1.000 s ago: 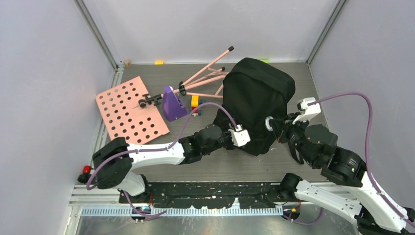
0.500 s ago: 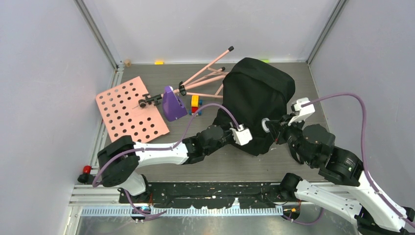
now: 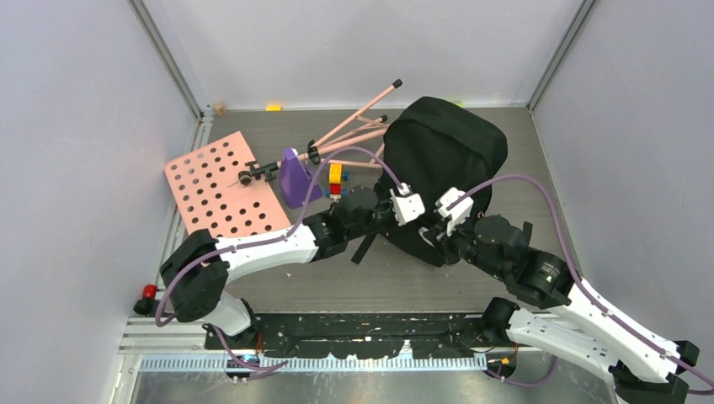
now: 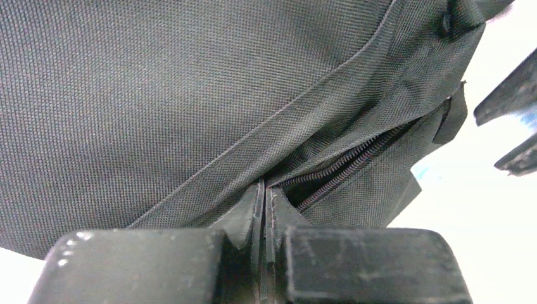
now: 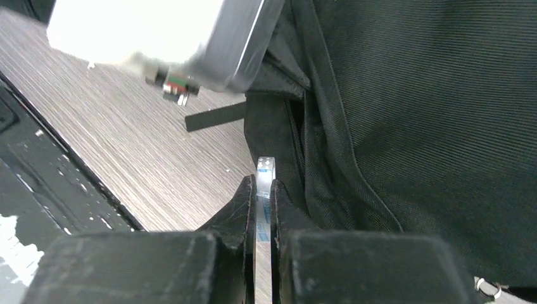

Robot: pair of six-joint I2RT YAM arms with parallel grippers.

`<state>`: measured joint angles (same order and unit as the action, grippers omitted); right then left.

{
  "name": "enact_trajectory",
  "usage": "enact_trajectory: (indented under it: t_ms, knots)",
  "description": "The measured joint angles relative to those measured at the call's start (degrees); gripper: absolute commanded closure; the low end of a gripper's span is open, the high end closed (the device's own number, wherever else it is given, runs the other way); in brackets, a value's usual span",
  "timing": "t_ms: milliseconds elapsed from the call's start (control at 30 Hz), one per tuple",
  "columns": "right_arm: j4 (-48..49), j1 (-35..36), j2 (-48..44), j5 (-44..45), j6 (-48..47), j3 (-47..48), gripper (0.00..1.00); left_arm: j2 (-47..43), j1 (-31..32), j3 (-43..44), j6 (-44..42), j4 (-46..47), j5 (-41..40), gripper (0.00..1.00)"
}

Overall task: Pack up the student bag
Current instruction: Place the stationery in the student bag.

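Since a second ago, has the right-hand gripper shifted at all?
Yes. The right gripper, shut on a thin pale piece, has slid left along the student bag's near edge, away from the right wall.

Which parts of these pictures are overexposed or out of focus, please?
Left wrist: the bag weave is sharp, but the background at right is blown out white. Right wrist: the white block at top is blurred and overexposed, while the table grain is crisp. Top: even light, though the black bag shows little detail.
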<state>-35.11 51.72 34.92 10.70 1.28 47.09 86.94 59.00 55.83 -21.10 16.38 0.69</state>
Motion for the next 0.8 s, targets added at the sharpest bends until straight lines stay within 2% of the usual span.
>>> enact_trajectory:
  t_ms: [233,567,800]
  knots:
    - [5.84,0.00,1.77,-0.26,-7.58,-3.93,1.00,-0.50,-3.61,1.57,4.76,-4.11,9.49,1.00]
    - [14.69,0.02,9.27,3.58,-18.03,-5.81,0.99,-0.50,-5.42,2.78,7.08,-6.43,14.49,1.00]
    - [16.59,0.76,10.62,6.10,-24.26,-5.86,0.99,-0.50,-6.56,3.19,7.74,-6.99,16.57,1.00]
